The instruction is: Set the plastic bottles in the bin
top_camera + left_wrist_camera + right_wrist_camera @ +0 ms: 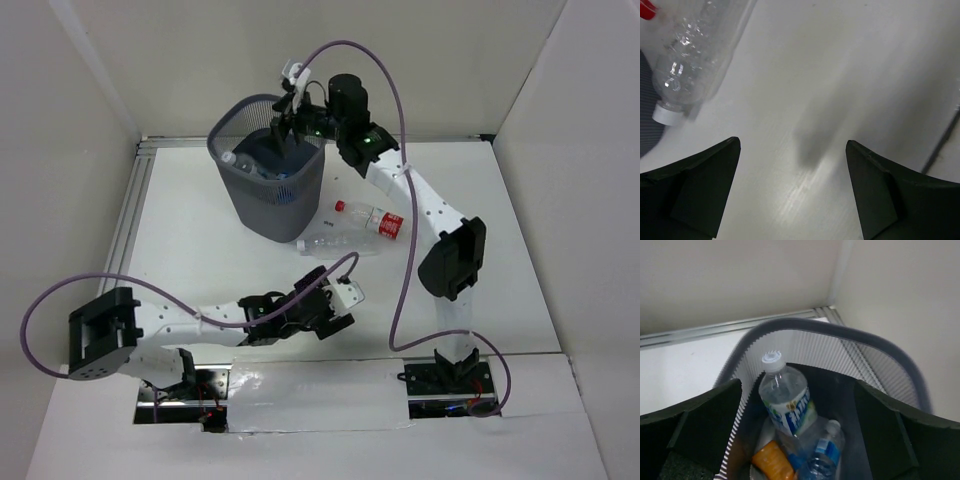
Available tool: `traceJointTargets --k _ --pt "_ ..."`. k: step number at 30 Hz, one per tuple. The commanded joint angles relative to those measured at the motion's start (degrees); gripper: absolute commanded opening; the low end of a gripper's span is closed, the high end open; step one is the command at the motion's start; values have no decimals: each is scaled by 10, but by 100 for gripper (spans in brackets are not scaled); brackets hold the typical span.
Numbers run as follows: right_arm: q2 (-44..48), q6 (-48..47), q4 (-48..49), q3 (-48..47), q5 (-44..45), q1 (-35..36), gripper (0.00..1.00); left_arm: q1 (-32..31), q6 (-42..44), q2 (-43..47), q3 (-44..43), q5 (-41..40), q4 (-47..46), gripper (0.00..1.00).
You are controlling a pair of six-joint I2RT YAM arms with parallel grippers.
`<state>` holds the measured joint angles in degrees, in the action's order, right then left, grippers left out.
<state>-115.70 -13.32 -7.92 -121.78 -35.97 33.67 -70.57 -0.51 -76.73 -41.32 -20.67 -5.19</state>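
The dark grey mesh bin [268, 190] stands at the back of the table. My right gripper [283, 125] hangs open and empty over its rim [840, 332]. Inside lie a clear bottle with a blue-and-green label and white cap [787, 400], a smaller blue-labelled bottle [825, 452] and an orange bottle [772, 462]. On the table right of the bin lie a red-capped, red-labelled bottle [372, 218] and a clear unlabelled bottle [335, 243]. My left gripper [340, 305] is open and empty near the table, just short of the clear bottle [690, 60], whose white cap [666, 115] points left.
White walls enclose the table on the left, back and right. A metal rail [135, 200] runs along the left edge and back. The right arm's purple cable [400, 120] loops above the bin. White table [840, 75] lies ahead of the left fingers.
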Motion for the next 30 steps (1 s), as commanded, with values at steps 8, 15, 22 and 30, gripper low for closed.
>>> traceJointTargets --k 8,15,22,30 --pt "184 10 -127 89 46 -233 78 76 179 -162 -125 -59 -159 99" --pt "389 -96 -233 437 -91 -406 69 153 214 -282 -222 -33 -147 99" --pt "511 -107 -260 592 -128 -471 87 203 196 -361 -263 60 -84 98" --pt "501 -95 -240 617 -133 -483 86 224 156 -356 -284 152 -31 43"
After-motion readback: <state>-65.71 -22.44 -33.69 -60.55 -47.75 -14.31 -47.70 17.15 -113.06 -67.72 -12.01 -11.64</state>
